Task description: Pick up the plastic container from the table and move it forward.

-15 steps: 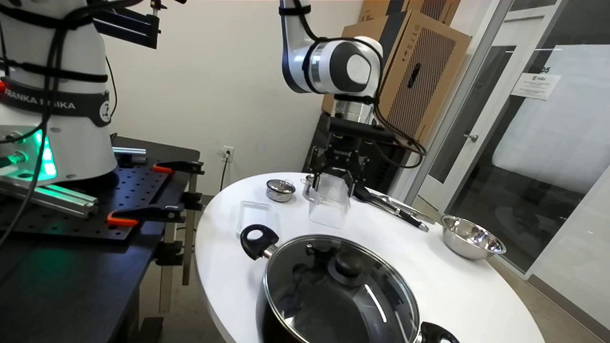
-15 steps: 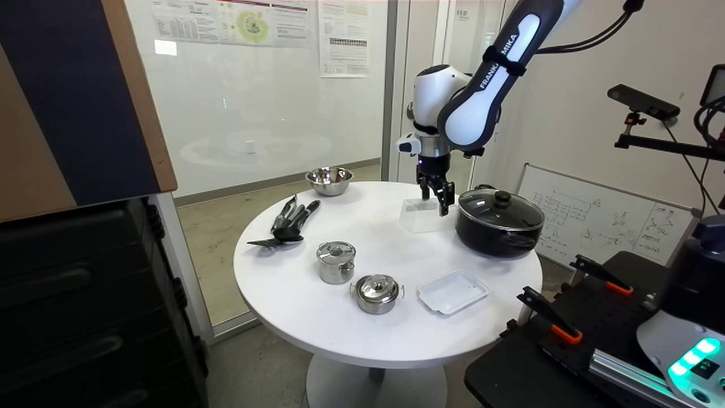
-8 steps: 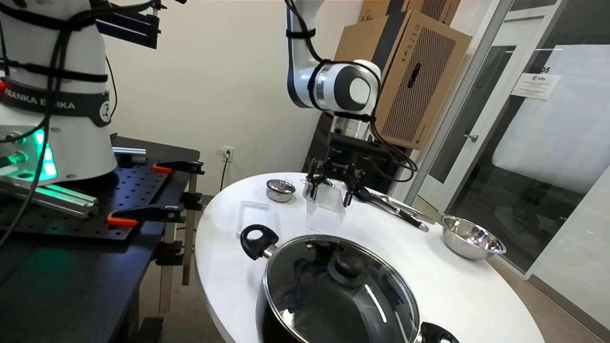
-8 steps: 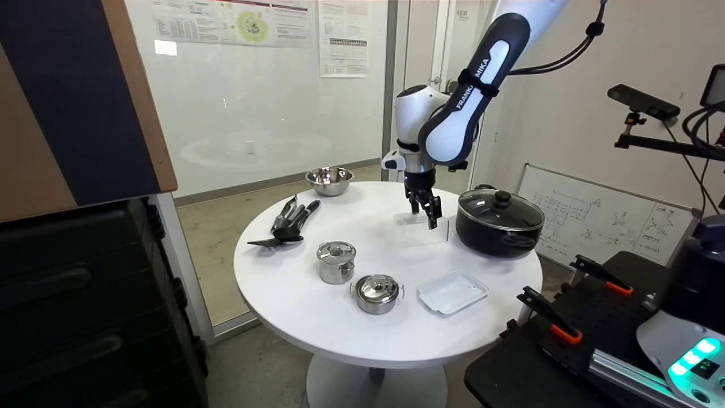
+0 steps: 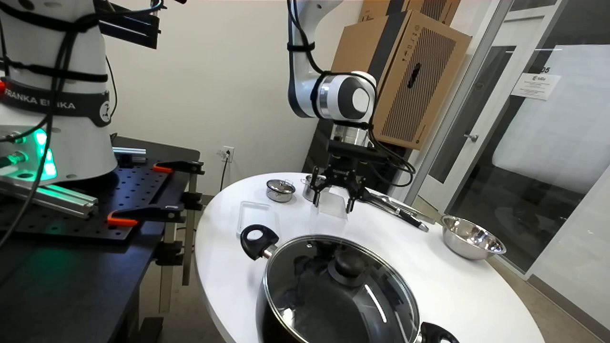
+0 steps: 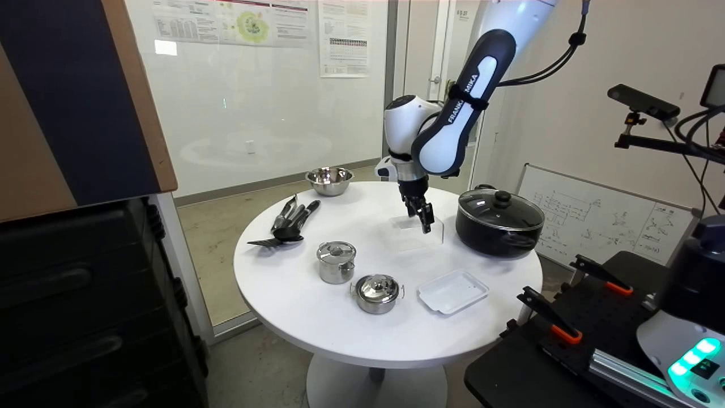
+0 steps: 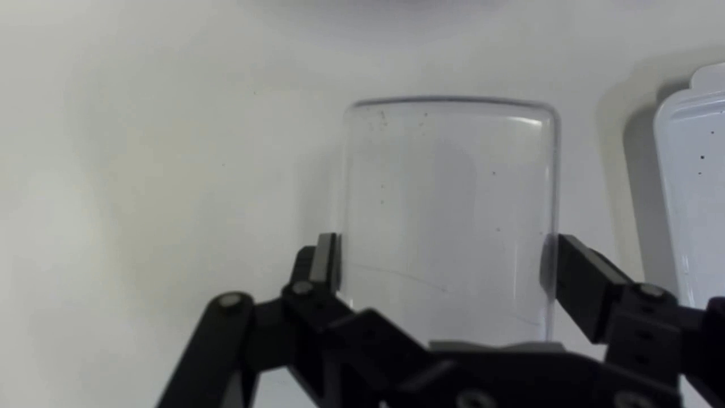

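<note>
A clear plastic container (image 5: 330, 225) stands on or just above the round white table (image 5: 457, 300); I cannot tell which. It shows in both exterior views (image 6: 403, 235) and in the wrist view (image 7: 453, 187). My gripper (image 5: 333, 205) is at its upper part, one finger against each opposite side wall. In the wrist view the fingers (image 7: 450, 266) lie flush on the two sides, with a finger's reflection in the right wall. The gripper also shows in an exterior view (image 6: 419, 224). The container's lower edges are faint against the white top.
A black pot with a glass lid (image 6: 498, 229) stands beside the container. A shallow clear tray (image 6: 453, 292), two small steel pots (image 6: 336, 263) (image 6: 376, 294), black-handled utensils (image 6: 289, 224) and a steel bowl (image 6: 329, 181) stand around the table.
My gripper and the container have moved together, downward and away from the black pot, towards the small steel pots. The other things on the table have not moved.
</note>
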Available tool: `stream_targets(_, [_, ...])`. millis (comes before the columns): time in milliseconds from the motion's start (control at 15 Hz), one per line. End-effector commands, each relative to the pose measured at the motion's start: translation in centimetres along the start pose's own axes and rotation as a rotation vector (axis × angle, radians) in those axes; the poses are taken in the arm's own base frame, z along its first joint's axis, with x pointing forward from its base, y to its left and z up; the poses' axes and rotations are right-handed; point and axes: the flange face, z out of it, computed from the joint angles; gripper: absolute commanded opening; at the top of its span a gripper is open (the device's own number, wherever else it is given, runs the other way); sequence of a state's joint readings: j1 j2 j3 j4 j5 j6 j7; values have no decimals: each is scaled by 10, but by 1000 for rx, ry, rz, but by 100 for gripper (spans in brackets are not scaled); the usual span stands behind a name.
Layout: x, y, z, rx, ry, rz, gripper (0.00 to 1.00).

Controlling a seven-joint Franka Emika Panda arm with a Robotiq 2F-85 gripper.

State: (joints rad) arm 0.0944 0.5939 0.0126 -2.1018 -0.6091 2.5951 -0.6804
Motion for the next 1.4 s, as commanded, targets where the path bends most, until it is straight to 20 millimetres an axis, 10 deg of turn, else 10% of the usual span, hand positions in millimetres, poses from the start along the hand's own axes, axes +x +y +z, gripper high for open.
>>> stream_targets(0, [1, 12, 22, 22, -49, 88, 64])
stream_targets(467, [5, 14, 49, 73, -70, 199, 64])
stream_targets(533, [6, 14, 48, 76, -65, 210, 95])
stream_targets(600, [7, 14, 45, 75, -60, 219, 98])
stream_targets(1000, [12, -8, -24, 24, 55, 152, 100])
stream_targets(1333, [15, -73, -97, -78, 189, -37, 100])
